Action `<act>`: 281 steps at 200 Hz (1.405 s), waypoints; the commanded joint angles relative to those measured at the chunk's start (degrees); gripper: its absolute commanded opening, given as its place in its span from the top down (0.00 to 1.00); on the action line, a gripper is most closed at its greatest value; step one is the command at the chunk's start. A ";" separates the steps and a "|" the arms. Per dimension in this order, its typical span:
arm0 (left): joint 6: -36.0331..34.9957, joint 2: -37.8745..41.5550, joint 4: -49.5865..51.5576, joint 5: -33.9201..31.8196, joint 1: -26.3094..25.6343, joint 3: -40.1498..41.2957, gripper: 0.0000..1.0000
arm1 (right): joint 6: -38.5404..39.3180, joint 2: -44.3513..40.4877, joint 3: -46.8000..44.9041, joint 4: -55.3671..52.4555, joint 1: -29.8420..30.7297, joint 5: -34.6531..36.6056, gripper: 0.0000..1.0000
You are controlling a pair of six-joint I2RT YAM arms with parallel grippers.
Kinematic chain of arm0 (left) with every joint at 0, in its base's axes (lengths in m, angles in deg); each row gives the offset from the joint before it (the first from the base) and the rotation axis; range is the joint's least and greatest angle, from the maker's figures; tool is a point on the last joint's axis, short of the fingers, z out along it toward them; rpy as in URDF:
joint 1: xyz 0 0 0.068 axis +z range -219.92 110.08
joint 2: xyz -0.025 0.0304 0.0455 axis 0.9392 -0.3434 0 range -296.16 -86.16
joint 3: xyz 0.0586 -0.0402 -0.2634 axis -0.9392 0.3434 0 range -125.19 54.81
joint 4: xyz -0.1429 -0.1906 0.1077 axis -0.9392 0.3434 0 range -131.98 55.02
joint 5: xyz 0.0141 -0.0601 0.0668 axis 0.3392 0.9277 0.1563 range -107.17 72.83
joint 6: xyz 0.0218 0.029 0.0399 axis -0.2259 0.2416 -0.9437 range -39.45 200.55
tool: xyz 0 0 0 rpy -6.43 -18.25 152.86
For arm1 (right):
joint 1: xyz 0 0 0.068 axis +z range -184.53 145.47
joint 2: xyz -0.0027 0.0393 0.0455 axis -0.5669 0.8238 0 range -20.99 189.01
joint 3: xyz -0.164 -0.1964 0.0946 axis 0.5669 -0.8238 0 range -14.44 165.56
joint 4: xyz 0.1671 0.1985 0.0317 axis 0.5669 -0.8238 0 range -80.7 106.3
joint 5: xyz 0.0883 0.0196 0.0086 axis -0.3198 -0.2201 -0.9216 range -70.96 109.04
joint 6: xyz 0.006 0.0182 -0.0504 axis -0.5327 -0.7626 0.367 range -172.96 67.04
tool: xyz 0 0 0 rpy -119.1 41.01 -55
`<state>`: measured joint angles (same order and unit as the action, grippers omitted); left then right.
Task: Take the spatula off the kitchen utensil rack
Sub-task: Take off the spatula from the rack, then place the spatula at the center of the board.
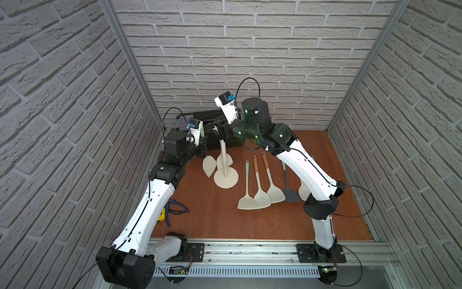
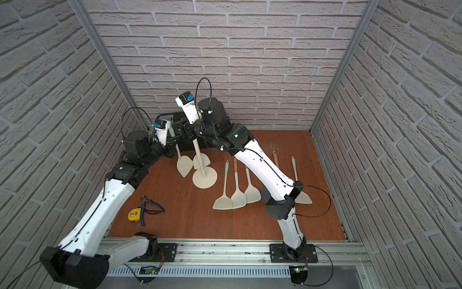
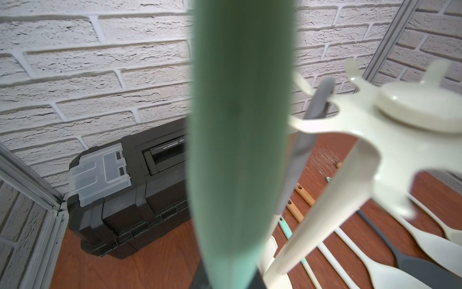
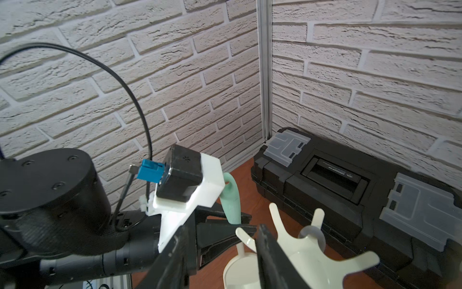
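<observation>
The spatula has a mint-green handle (image 3: 240, 150) and a cream head (image 1: 209, 165) that hangs just above the table. My left gripper (image 3: 228, 282) is shut on that handle, seen in a top view (image 2: 172, 142) just left of the kitchen utensil rack. The handle's loop end (image 4: 228, 181) stands beside the prongs, apart from them. The kitchen utensil rack is cream, with a round base (image 1: 226, 177) and a star crown (image 3: 390, 130). My right gripper (image 4: 225, 225) is at the crown, open, with one prong (image 4: 246, 236) between its fingers. A grey-handled spatula (image 3: 317, 105) hangs on the rack.
A black toolbox (image 4: 350, 187) stands against the back wall behind the rack. Several spatulas (image 1: 260, 190) lie on the wooden table to the right, partly under my right arm. Blue pliers (image 2: 150, 207) and a yellow tape measure (image 2: 134, 214) lie near the left arm.
</observation>
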<state>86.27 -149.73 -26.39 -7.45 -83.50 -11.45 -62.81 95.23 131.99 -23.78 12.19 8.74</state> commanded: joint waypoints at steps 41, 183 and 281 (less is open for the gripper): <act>3.92 7.03 8.12 10.48 1.28 -3.65 1.00 | 0.96 -15.25 -13.16 0.07 -0.27 -4.09 0.53; 30.21 8.67 -18.36 51.75 3.30 3.89 1.00 | -5.55 -34.60 -70.85 15.07 5.70 -8.56 0.48; 26.24 8.38 -12.04 52.59 2.44 3.10 1.00 | -11.74 -37.62 -74.94 17.84 4.10 -5.25 0.46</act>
<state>110.53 -142.70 -37.56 40.55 -80.20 -6.62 -71.31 61.20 59.47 -8.28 18.26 -1.34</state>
